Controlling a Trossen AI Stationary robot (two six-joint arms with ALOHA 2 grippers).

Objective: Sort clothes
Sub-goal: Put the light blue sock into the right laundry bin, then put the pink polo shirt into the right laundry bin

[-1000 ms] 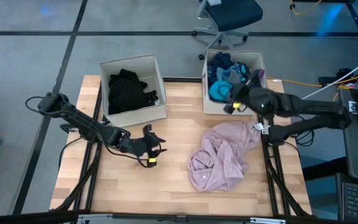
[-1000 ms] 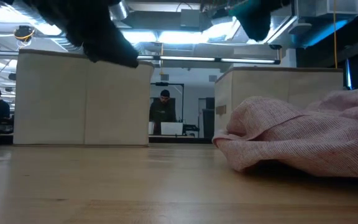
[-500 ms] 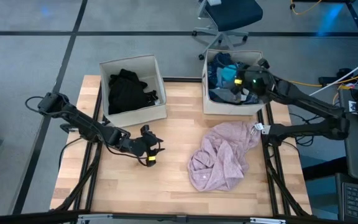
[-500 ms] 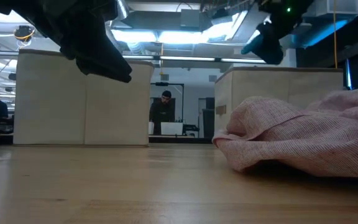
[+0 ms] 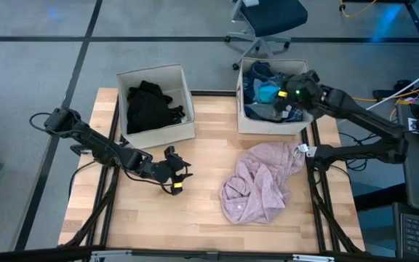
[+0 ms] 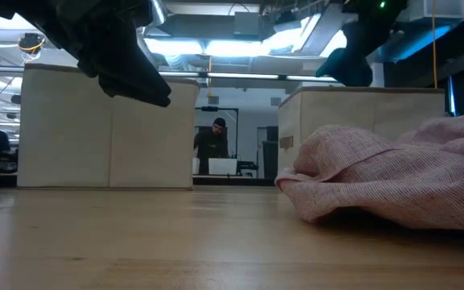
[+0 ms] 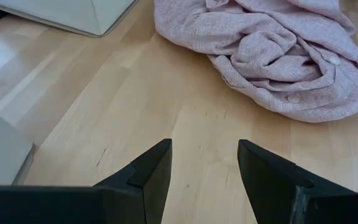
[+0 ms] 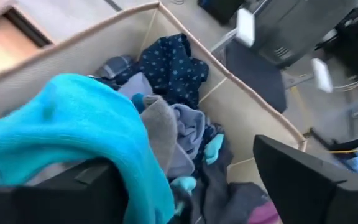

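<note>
My right gripper (image 8: 191, 180) hovers open over the right beige box (image 5: 242, 122), which holds blue, grey and navy dotted clothes (image 8: 173, 62). A teal garment (image 8: 73, 137) sits at one finger, above the pile. A pale pink garment (image 5: 260, 182) lies crumpled on the table's right half, near that box. My left gripper (image 5: 173, 173) is open above bare wood left of the pink garment (image 7: 272, 56), its fingers (image 7: 151, 171) empty. The left beige box (image 5: 184, 131) holds black pieces (image 5: 151, 105). My right gripper's fingers stand wide apart, slanting down into the right box from its right side. The teal garment's edge (image 8: 145, 180) lies against the inner side of one finger (image 8: 61, 199), unpinched. I cannot tell whether it still hangs on that finger or rests on the pile.
Both boxes stand at the table's far edge with a gap of bare wood (image 5: 217, 124) between them. An office chair (image 5: 268, 18) is behind the table. In the low view a person (image 6: 212, 141) sits in the room beyond. Bare wood (image 5: 151, 218) spreads along the near edge.
My right gripper has swung from the right box's near wall toward the table's far right, over the box's inside, and has opened to let go of the teal garment. The garment now shows inside the box's outline in the high view. The pink garment has not moved.
</note>
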